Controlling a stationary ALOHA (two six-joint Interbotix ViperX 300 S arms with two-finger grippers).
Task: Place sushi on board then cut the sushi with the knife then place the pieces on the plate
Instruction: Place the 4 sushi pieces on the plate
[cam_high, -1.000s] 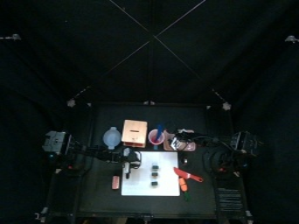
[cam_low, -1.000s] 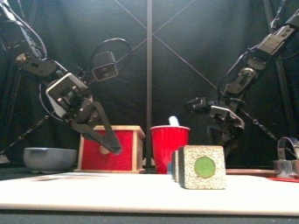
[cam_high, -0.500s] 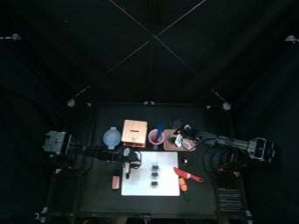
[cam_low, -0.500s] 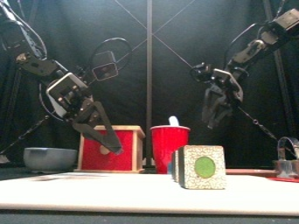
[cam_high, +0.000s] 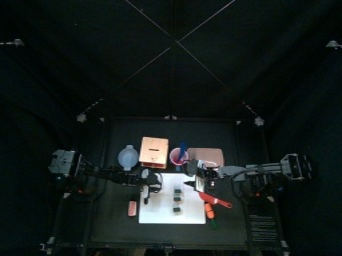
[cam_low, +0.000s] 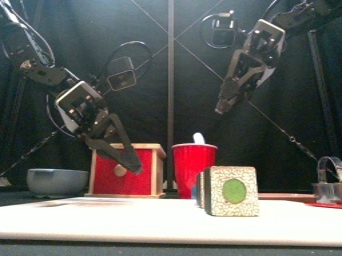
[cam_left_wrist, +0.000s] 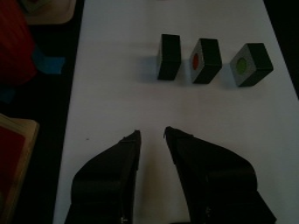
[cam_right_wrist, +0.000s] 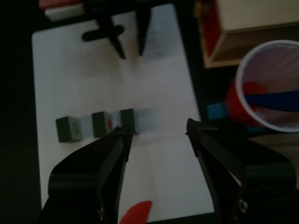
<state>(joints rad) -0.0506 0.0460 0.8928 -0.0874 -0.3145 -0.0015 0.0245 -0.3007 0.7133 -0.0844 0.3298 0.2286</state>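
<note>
On the white cutting board (cam_left_wrist: 128, 87), three sushi pieces (cam_left_wrist: 205, 60) are sitting in a row with small gaps between them. They're squat dark blocks, and the front view is showing a pale speckled side and a round green core on the nearest one. Left gripper (cam_left_wrist: 149, 133) is hovering low over the board just short of the row. Its matte black jaws are tapering to a narrow slit and gripping nothing. Right gripper (cam_right_wrist: 158, 131) is hanging high above the board, jaws spread wide, empty. Red toy knife (cam_high: 211, 201) is lying with only its tip over the board's right edge. Behind the board, a glossy red cup (cam_low: 195, 168) is holding a blue knife (cam_right_wrist: 281, 101). A pale wooden box (cam_low: 127, 170) with a flat red drawer front is standing left of the cup, and a rounded blue-grey bowl (cam_low: 56, 180) is sitting further left. Flat pink tray (cam_high: 207, 154) is lying behind the board's right corner.
</note>
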